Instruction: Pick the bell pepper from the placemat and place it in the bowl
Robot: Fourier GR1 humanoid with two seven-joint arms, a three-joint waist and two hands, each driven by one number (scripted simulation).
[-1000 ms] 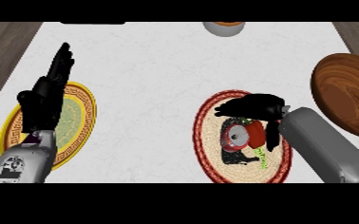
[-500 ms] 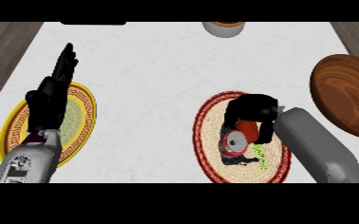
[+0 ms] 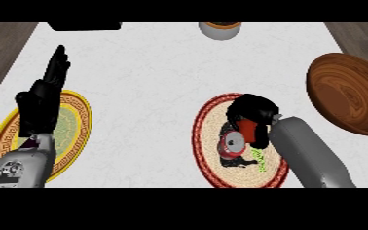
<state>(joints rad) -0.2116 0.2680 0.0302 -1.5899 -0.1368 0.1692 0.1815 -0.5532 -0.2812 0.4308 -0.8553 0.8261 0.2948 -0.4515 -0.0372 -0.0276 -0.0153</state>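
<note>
A red bell pepper [image 3: 243,130] lies on a round woven placemat with a red rim [image 3: 208,148]. The robot's black right hand [image 3: 251,109] bends down over it from a grey forearm, fingers curled round the pepper's upper part. A brown wooden bowl [image 3: 338,90] sits near the mat at the right edge. At the view's left, the left hand [image 3: 42,102] rests open, fingers straight and together, above a yellow-rimmed round placemat [image 3: 81,122] on the white counter [image 3: 158,78].

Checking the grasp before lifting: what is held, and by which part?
The right hand curls its fingers round the far end of the bell pepper, over the red placemat. The left hand holds nothing.
</note>
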